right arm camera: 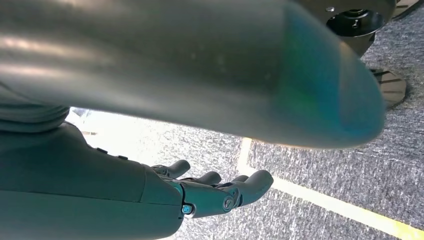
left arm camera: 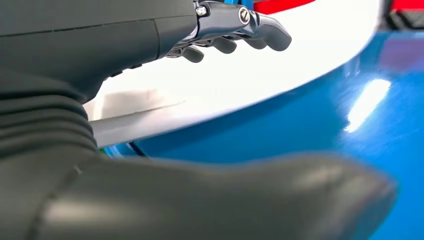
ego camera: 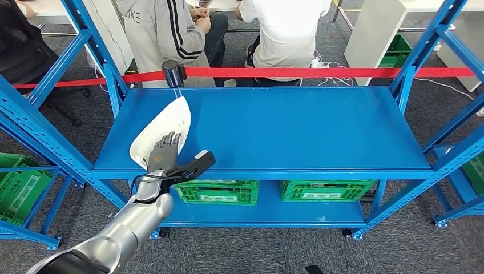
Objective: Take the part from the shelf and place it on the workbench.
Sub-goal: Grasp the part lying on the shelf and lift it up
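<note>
The part (ego camera: 162,128), a white curved shell, lies at the left end of the blue shelf (ego camera: 297,125), its near end reaching to the front edge and its far tip pointing toward the back edge. The left hand (ego camera: 165,153) rests on top of that near end, dark fingers (left arm camera: 225,45) laid flat on the white surface and the thumb (ego camera: 197,162) pointing forward alongside them. From the left wrist view the thumb sits apart from the shell, so the hand touches it but does not yet look closed round it. The right hand (right arm camera: 215,192) hangs low over grey carpet, fingers loosely extended and holding nothing.

The shell looks like thin moulded plastic: probably light, stiff, and smooth enough to slip. Its long shape would lever down at the far tip if pinched only at the end. A safer hold seems to be across the near edge, thumb beneath and fingers above, taken a little further in toward the middle where the curve gives some purchase.
</note>
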Controlling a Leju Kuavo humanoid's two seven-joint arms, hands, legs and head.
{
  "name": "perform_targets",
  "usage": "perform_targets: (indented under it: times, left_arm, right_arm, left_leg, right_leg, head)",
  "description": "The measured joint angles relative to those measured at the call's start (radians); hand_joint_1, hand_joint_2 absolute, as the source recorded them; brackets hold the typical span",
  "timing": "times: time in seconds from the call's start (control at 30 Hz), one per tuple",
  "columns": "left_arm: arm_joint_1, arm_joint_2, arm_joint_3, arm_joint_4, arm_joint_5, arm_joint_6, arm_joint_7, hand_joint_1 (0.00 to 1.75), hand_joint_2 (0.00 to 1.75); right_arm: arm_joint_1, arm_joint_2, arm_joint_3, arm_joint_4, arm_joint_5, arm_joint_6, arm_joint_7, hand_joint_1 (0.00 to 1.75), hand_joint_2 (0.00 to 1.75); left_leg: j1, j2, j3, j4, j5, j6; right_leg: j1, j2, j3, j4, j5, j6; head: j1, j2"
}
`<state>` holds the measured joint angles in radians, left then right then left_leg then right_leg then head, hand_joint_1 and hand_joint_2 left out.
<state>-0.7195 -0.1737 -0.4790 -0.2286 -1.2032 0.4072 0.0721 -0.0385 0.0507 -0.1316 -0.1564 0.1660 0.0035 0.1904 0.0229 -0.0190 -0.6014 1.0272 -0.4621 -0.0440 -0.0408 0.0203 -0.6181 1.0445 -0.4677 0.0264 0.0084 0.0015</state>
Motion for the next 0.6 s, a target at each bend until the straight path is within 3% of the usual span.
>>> perform_targets:
  times: [0.57,0.6]
  left_arm:
    - [-0.010,0.013,-0.007,-0.001,-0.052,-0.017,0.074,0.01,1.75]
    - [-0.011,0.014,-0.009,-0.001,-0.055,-0.013,0.077,0.16,1.75]
  right_arm:
    - [0.000,0.000,0.000,0.000,0.004,0.000,0.000,0.00,0.00]
    - [0.000,0.000,0.000,0.000,0.004,0.000,0.000,0.00,0.00]
  left_leg:
    - [0.000,0.000,0.002,0.000,-0.001,0.001]
    - [0.000,0.000,0.002,0.000,-0.001,0.001]
  right_leg:
    - [0.000,-0.001,0.003,0.000,-0.001,0.001]
    - [0.000,-0.001,0.003,0.000,-0.001,0.001]
  head:
    - [0.000,0.000]
    - [0.000,0.000]
